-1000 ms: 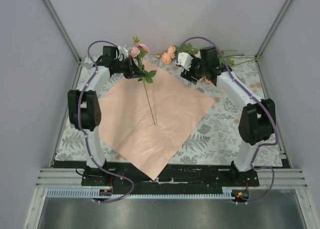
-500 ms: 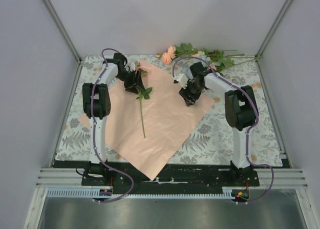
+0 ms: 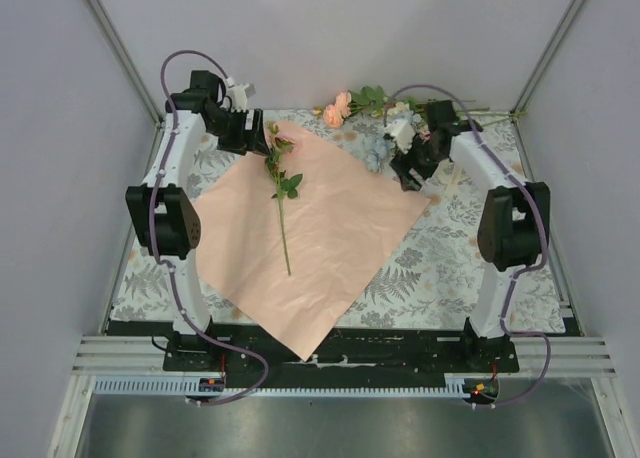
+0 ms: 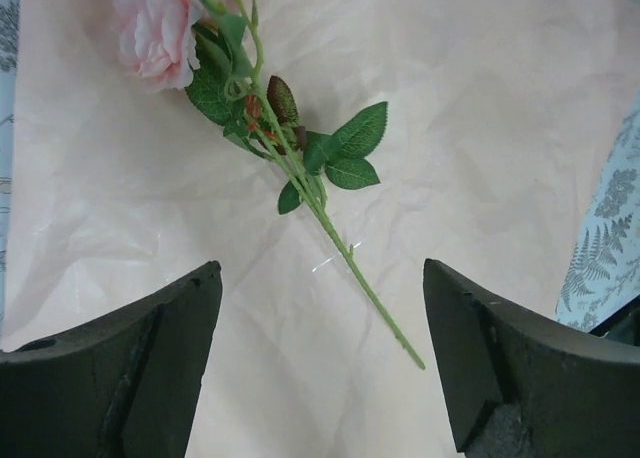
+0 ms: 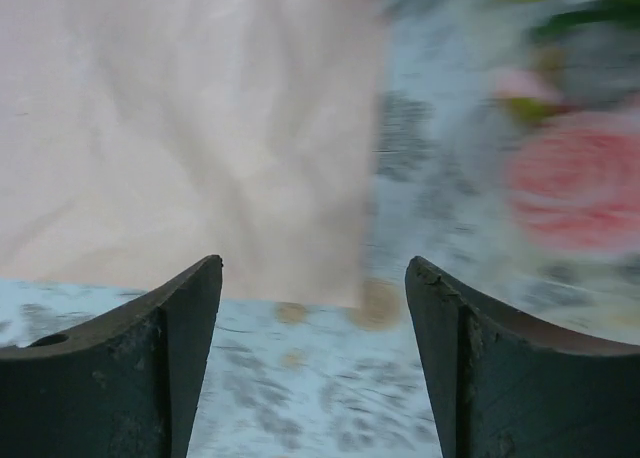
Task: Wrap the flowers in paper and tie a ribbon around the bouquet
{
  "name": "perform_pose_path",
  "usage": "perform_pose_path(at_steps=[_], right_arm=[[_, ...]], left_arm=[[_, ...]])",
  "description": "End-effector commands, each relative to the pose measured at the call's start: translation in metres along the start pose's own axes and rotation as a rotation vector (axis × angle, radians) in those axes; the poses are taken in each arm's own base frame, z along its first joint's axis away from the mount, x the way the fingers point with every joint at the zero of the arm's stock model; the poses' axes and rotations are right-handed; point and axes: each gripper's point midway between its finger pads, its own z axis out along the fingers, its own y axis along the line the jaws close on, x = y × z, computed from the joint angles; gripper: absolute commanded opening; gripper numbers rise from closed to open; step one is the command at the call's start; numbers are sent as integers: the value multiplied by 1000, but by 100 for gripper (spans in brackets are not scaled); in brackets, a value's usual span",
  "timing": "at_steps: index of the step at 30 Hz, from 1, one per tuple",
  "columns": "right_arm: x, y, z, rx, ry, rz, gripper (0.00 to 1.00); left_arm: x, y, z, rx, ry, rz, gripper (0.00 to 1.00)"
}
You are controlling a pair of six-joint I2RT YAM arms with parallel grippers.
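Left gripper (image 4: pixel 320 270) spread wide, empty, hovering over rose stem (image 3: pixel 281 203) laid on salmon paper (image 3: pixel 330 248): bloom toward 12 o'clock, cut end toward 6. Right gripper (image 5: pixel 313 263) likewise wide, nothing between jaws, near paper's 3 o'clock corner. Remaining flowers (image 3: pixel 385 103) heaped beyond at 12 to 1 o'clock, stems running 9-to-3 along far edge, nearer right arm. Blue blossoms (image 3: pixel 379 150) closest, probably next pick.

The paper (image 3: pixel 330 248) is plain salmon-pink. The rose (image 4: pixel 155 33) on it has a pale pink bloom, a green stem and darker green leaves. The flowers (image 3: pixel 385 108) behind are peach-pink, pale blue and white, with green foliage. The tablecloth (image 3: pixel 450 268) is whitish with a grey-green fern print. The arms (image 3: pixel 160 218) are black and white, and their cables (image 3: pixel 172 60) are purple.
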Motion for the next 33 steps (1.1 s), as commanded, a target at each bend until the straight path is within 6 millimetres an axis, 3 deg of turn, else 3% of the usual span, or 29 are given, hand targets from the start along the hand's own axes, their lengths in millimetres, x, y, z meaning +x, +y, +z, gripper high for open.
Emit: perform_pose_path(at_steps=[1,4,6,9,12,21,27,33], right_arm=[[-59,-107,-128,447,-235,-265,83],[-60,-164,-150,637,-212,-447,84],[-46,-209,-163,768,-167,-530,85],[-34,-256,-159,850,-103,-663,86],[-22,-289,-144,867,-69,-720,90],[2,-333,-80,847,-27,-826,98],[-8,-370,-47,896,-43,-904,98],[-24,-383,-12,935,-85,-1091,98]], left_arm=[[-22,-35,-51,51,-156,185,88],[-18,-57,-59,149,-187,196,89],[-14,-70,-60,204,-192,183,91],[-12,-80,-63,250,-203,169,93],[-11,-88,-68,272,-212,167,93],[-12,-100,-75,322,-222,139,95],[-13,-98,-75,314,-221,135,95],[-13,-91,-72,284,-217,135,96]])
